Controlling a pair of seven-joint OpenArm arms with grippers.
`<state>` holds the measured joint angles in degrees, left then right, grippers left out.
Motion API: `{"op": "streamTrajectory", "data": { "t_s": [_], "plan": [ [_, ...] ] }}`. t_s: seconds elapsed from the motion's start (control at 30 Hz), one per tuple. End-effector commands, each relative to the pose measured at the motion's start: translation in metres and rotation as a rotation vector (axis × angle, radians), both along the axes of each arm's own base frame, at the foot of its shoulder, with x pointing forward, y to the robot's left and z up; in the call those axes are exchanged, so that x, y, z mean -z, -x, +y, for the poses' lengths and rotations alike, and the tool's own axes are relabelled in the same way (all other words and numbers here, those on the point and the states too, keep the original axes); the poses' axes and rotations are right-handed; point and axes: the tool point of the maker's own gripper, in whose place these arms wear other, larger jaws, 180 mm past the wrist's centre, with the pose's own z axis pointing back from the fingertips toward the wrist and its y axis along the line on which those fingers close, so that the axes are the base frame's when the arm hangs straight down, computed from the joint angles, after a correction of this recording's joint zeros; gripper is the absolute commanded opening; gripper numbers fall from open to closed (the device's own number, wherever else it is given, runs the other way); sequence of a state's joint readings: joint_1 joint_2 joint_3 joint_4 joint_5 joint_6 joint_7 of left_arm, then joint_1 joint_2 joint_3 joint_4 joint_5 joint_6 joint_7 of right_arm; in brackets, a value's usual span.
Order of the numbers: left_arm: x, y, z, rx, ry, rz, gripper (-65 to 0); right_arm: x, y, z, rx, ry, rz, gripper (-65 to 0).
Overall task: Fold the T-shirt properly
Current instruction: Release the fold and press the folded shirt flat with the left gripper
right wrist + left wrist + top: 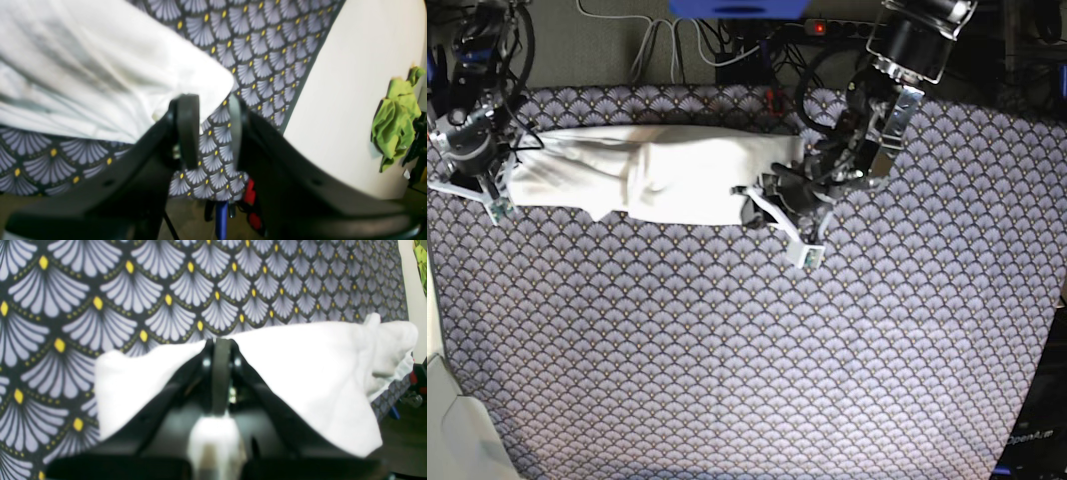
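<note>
Here, left fingers (221, 350) pinching T-shirt (657, 175) edge — right fingers (188, 133) parted

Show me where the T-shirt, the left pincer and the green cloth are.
T-shirt (667, 180): base view, middle of the folded white strip.
left pincer (221, 343): left wrist view, closed tips at the shirt's edge.
green cloth (395, 123): right wrist view, centre of the crumpled bundle.

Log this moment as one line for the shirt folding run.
T-shirt: long band on patterned cloth | left tool: shut on shirt edge | right tool: open at shirt's other end | fold: unfinished
</note>
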<state>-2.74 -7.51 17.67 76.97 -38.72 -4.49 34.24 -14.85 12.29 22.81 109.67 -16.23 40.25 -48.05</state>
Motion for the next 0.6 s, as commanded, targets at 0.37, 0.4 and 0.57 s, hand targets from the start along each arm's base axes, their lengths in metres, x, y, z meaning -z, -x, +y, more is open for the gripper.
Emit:
{"op": "streamTrajectory", "data": {
  "t_s": [0.37, 0.4, 0.57],
  "plan": [
    [-0.008, -0.008, 0.005, -0.005, -0.005, -0.032, -64.6, -0.034, -0.012, -0.034, 0.162, -0.093, -0.101, -32.4],
    [-0.008, -0.009, 0.006, -0.006, -0.005, -0.032, -64.6, -0.034, -0.012, -0.034, 0.165, -0.098, -0.101, -32.1],
    [-0.009, -0.009, 0.007, -0.006, -0.005, -0.033, -64.6, -0.007, -0.010, -0.030, 0.195, -0.173, -0.052, -32.1]
  ]
}}
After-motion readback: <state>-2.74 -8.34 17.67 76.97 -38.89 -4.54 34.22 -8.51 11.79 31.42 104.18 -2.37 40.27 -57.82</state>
